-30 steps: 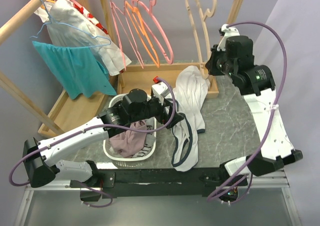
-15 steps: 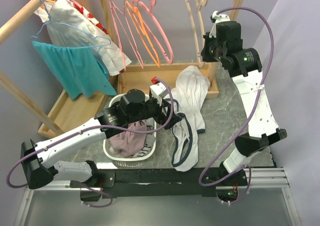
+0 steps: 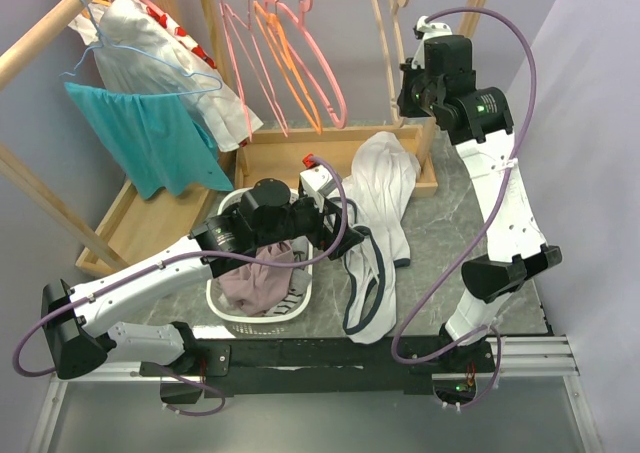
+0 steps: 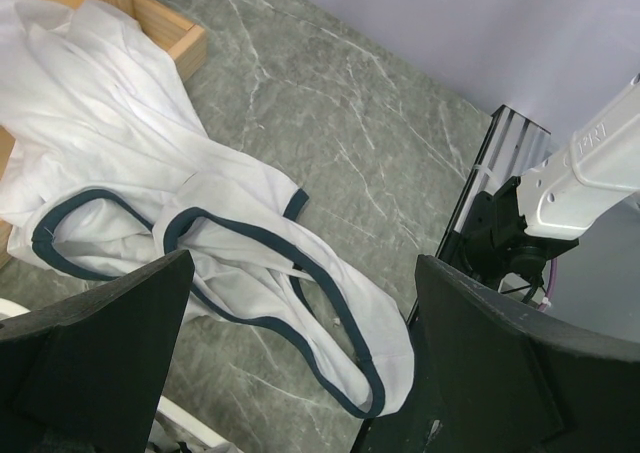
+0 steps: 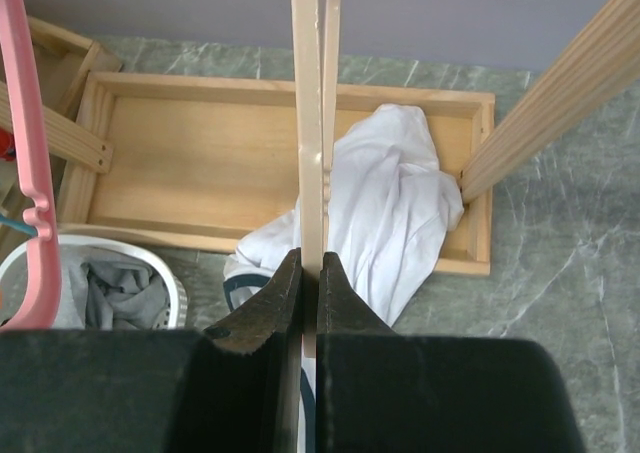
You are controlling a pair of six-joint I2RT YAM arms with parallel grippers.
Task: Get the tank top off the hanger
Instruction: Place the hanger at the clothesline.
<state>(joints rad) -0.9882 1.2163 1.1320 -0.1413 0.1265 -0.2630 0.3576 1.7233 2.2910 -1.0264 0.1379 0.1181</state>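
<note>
The white tank top (image 3: 382, 195) with navy trim lies crumpled on the grey table, its upper part draped into the wooden rack base; it also shows in the wrist views (image 4: 110, 163) (image 5: 400, 203). My right gripper (image 3: 418, 91) is raised by the rack, shut on the bare light wooden hanger (image 3: 391, 53). In the right wrist view the hanger's thin strip (image 5: 312, 123) is pinched between the jaws of the right gripper (image 5: 310, 260). My left gripper (image 3: 335, 213) hovers open high above the tank top, its jaws (image 4: 300, 273) wide apart with nothing between them.
A white laundry basket (image 3: 222, 303) holding clothes sits under the left arm. Pink and orange hangers (image 3: 295, 58) hang from the wooden rack; teal and white garments (image 3: 150, 133) hang at left. A rack post (image 5: 560, 103) and a pink hanger (image 5: 25, 123) flank the right gripper.
The right arm has swung left toward the rack rail, carrying the wooden hanger with it. The left arm and tank top have stayed put.
</note>
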